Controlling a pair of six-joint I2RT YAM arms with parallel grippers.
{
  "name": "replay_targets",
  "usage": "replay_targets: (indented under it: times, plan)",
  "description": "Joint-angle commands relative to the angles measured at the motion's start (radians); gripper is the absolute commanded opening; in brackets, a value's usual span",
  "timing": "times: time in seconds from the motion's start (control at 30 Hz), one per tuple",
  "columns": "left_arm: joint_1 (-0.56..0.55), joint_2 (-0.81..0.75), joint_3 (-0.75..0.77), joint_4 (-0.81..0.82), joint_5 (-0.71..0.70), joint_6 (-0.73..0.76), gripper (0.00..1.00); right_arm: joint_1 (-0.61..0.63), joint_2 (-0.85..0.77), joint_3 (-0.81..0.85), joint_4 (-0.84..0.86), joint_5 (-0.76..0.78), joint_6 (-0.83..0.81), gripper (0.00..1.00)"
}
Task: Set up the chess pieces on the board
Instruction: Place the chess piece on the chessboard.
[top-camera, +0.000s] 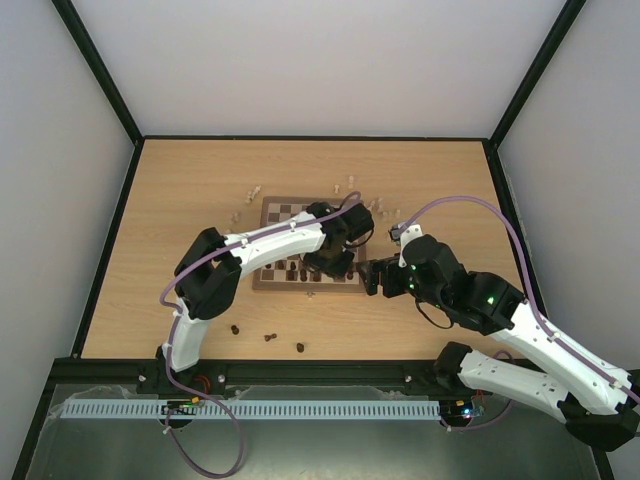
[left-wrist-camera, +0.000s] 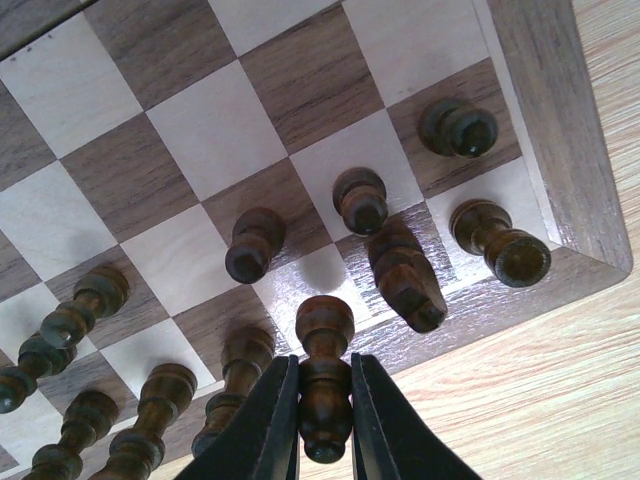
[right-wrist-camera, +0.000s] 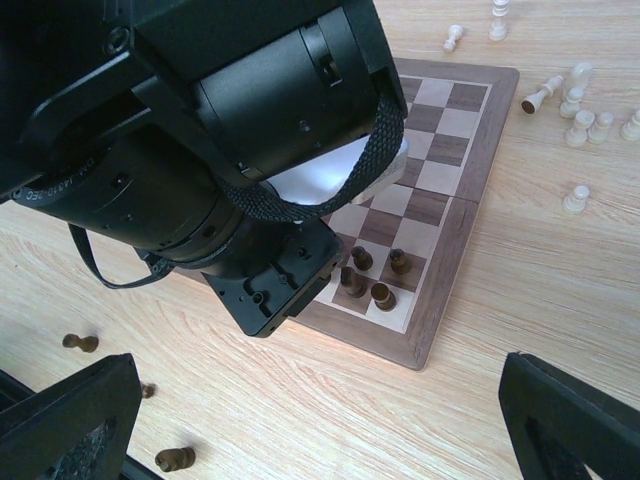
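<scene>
1. Left jaws: closed tight on a dark chess piece, gripped around its upper part, wider foot pointing down at the board.
2. Just beneath the jaws: the board's border-side row, apparently the target square.
3. Close left of the jaws: a row of dark pieces, already crowding that edge.
4. Just right of and beyond the jaws: a larger dark piece, leaning or perhaps tipped; hard to tell which.
5. Step in hand, by judgement: setting the held piece down. Best done by lowering straight, holding it upright, centring the foot on its square, and releasing only once the foot sits flat.
6. On release: open only a little and lift straight up, so neither finger clips a neighbour.
7. Right jaws: spread wide, gripping nothing, hanging over the tabletop near the board's corner; best left there.
8. Farther out: stray dark pieces on the tabletop, pale pieces past the board's far side, not yet placed.
</scene>
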Motion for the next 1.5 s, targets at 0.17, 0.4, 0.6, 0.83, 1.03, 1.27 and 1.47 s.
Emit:
replay_targets:
  times: [0.17, 0.4, 0.6, 0.83, 1.03, 1.27, 1.47]
  plan:
    - [0.013, 0.016, -0.052, 0.008, 0.004, 0.012, 0.09, -0.004, -0.014, -0.015, -0.025, 0.0, -0.011, 0.99]
    - [0.016, 0.019, -0.051, 0.014, 0.008, 0.016, 0.09, -0.005, -0.011, -0.017, -0.023, -0.001, -0.013, 0.99]
    - [0.017, 0.02, -0.045, 0.017, 0.012, 0.017, 0.1, -0.003, -0.012, -0.017, -0.023, -0.002, -0.013, 0.99]
    - [0.015, 0.022, -0.045, 0.012, 0.016, 0.016, 0.13, -0.004, -0.011, -0.019, -0.023, -0.003, -0.014, 0.99]
    - [0.011, 0.029, -0.04, 0.011, 0.018, 0.016, 0.14, -0.004, -0.011, -0.021, -0.021, -0.005, -0.015, 0.99]
    - [0.002, 0.037, -0.032, 0.008, 0.019, 0.013, 0.15, -0.004, -0.013, -0.022, -0.019, -0.005, -0.016, 0.99]
    - [-0.001, 0.044, -0.019, 0.001, 0.017, 0.012, 0.17, -0.004, -0.016, -0.023, -0.019, -0.004, -0.016, 0.99]
